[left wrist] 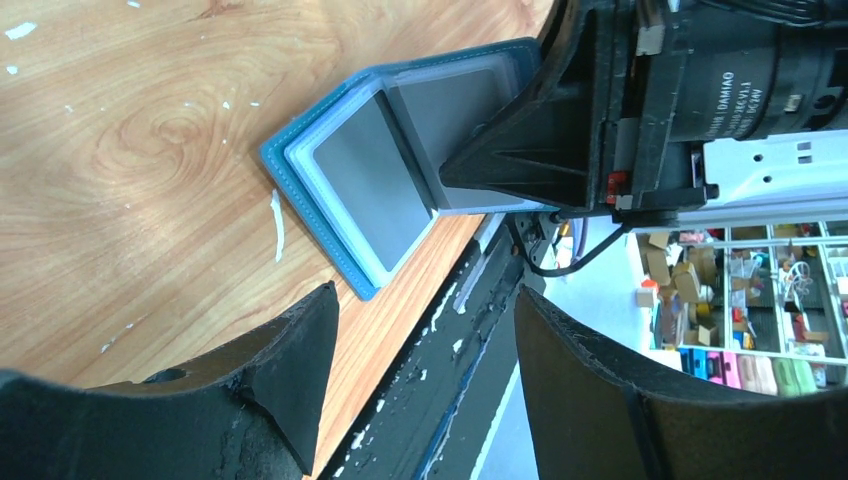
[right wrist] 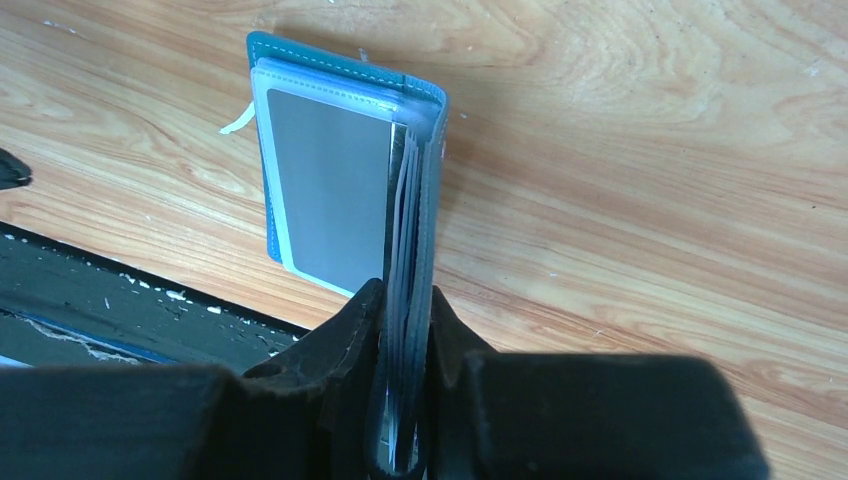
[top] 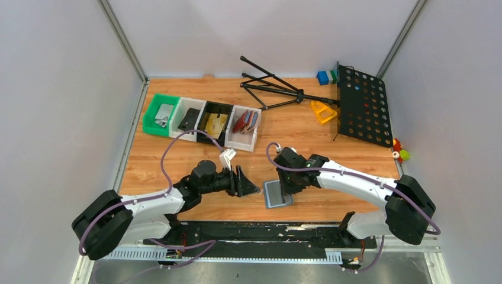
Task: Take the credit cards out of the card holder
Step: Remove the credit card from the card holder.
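**Card holder** (right wrist: pixel 345 62): one. Soft slate-blue bifold with pale stitching along the edge and clear, lighter blue sleeves inside. It sits at the near edge of the table (top: pixel 296 127), just beside the black front rail, between the two grippers. One half lies flat on the wood. The other half stands on edge, its sleeves fanned.

**Credit card** (right wrist: pixel 325 185): none plainly seen. The flat matte grey rectangle with square corners is the window of the sleeve on the flat half. A darker grey face on the raised half may be a card; the left wrist view is too oblique to be sure.

**Right gripper** (right wrist: pixel 405 300): black fingers pinching the raised half of the card holder.

**Left gripper** (left wrist: pixel 425 320): jaws spread wide with nothing between them, near the holder but apart from it.

**Table**: wood-grain laminate flecked with white.

**Row of bins** (top: pixel 201 118): four, at the back left; one green, two white, one black.

**Folded stand** (top: pixel 272 86): one, made of thin black rods.

**Perforated panel** (top: pixel 362 106): one, black.
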`<action>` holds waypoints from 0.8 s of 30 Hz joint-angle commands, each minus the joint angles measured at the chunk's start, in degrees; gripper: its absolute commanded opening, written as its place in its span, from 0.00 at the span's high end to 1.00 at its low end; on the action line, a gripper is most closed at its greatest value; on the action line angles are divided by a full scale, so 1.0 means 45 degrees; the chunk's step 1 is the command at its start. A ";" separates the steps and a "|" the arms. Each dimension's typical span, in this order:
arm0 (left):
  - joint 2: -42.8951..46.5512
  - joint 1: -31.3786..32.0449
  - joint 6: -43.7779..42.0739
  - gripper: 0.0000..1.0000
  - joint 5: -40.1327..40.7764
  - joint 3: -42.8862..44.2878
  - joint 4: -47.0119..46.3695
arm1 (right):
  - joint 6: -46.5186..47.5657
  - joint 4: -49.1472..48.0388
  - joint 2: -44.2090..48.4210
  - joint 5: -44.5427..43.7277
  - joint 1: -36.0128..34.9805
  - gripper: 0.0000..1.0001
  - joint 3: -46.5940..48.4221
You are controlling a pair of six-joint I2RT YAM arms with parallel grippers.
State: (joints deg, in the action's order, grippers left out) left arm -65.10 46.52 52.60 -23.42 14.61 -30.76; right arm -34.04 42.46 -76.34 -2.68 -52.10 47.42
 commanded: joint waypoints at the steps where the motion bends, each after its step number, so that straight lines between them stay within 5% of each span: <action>1: 0.1116 0.0052 -0.0775 0.28 0.0553 -0.0116 0.0718 | 0.0424 -0.0006 0.0192 -0.0018 -0.0064 1.00 0.0370; 7: 0.2490 0.0052 -0.0998 0.23 0.1029 -0.0248 0.1502 | 0.0445 -0.0114 0.0482 0.0123 -0.0063 1.00 0.0315; 17: 0.4234 -0.0019 -0.0259 0.21 0.1338 -0.0904 0.1992 | -0.1582 -0.4755 0.4644 0.3281 0.0382 1.00 -0.2427; 24: 0.6285 -0.0486 0.0742 0.11 0.0993 -0.1606 0.2533 | -0.3003 -0.7463 0.6513 0.4502 0.0859 1.00 -0.4133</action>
State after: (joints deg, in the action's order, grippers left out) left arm -39.48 45.36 52.47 -18.26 9.08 -19.33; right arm -42.41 20.36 -49.91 12.73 -49.10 31.05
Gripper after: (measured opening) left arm 0.870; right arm 0.177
